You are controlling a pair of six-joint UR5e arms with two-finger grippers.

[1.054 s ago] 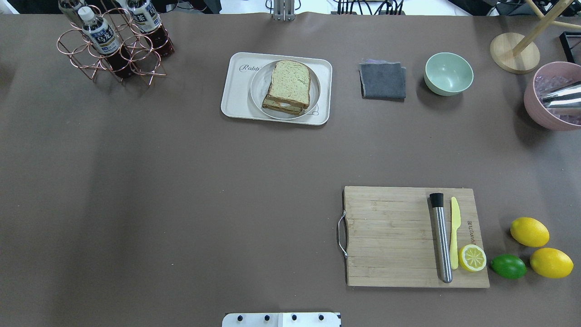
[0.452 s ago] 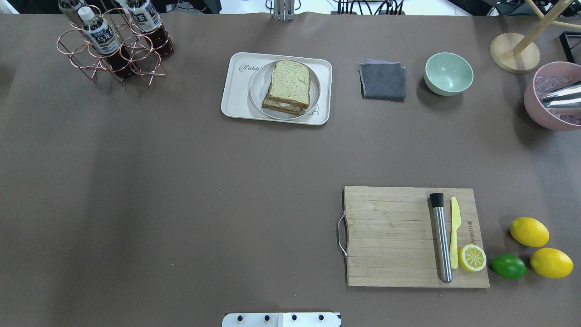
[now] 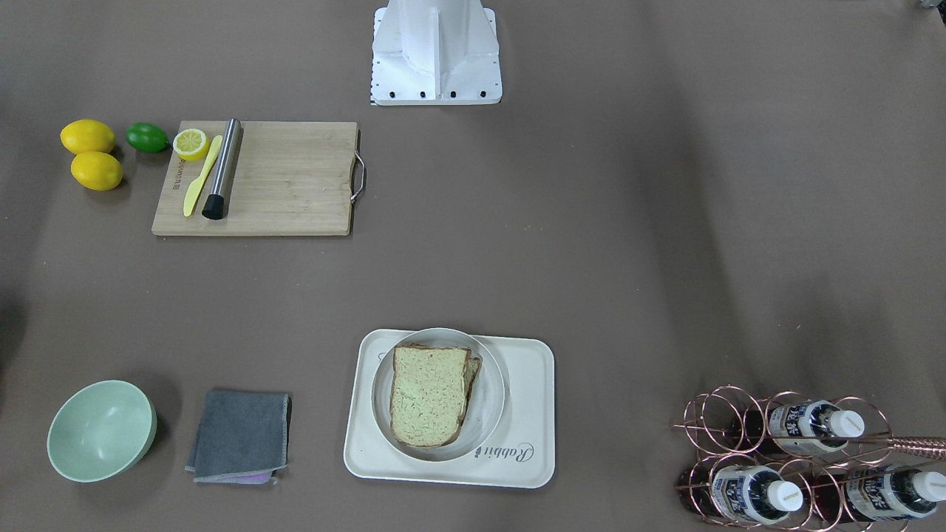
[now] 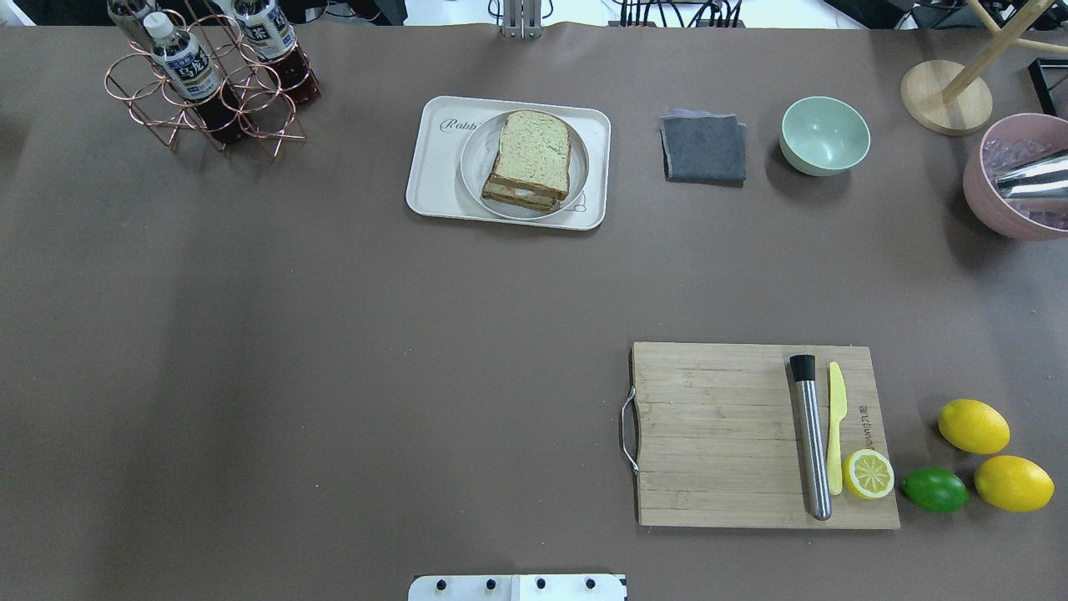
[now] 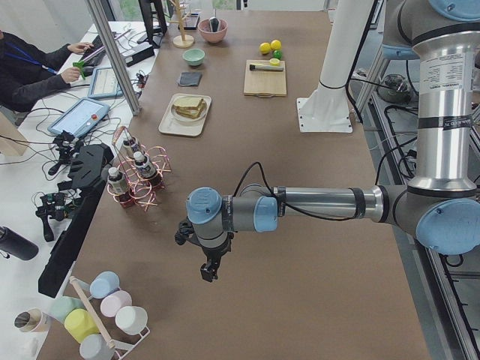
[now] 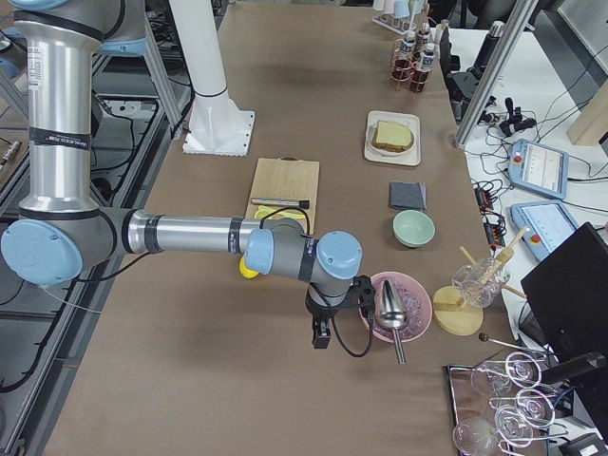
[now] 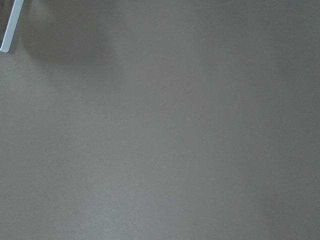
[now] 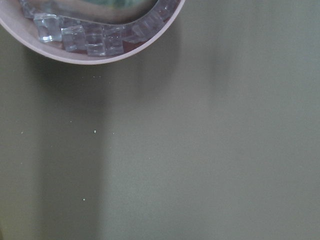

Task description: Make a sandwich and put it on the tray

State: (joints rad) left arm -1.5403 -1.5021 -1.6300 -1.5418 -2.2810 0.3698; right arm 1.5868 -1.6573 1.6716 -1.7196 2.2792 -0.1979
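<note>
The sandwich, two greenish-tan toast slices with a white egg edge between them, lies on a round grey-white plate. The plate sits on the cream tray at the table's far middle. In the front-facing view the sandwich and the tray show too. My left gripper hangs over bare table at the left end, far from the tray. My right gripper hangs at the right end beside a pink bowl. I cannot tell whether either is open or shut.
A wooden cutting board with a steel muddler, a yellow knife and a lemon half lies near right. Lemons and a lime are beside it. A bottle rack, a grey cloth, a green bowl and the pink ice bowl stand at the back.
</note>
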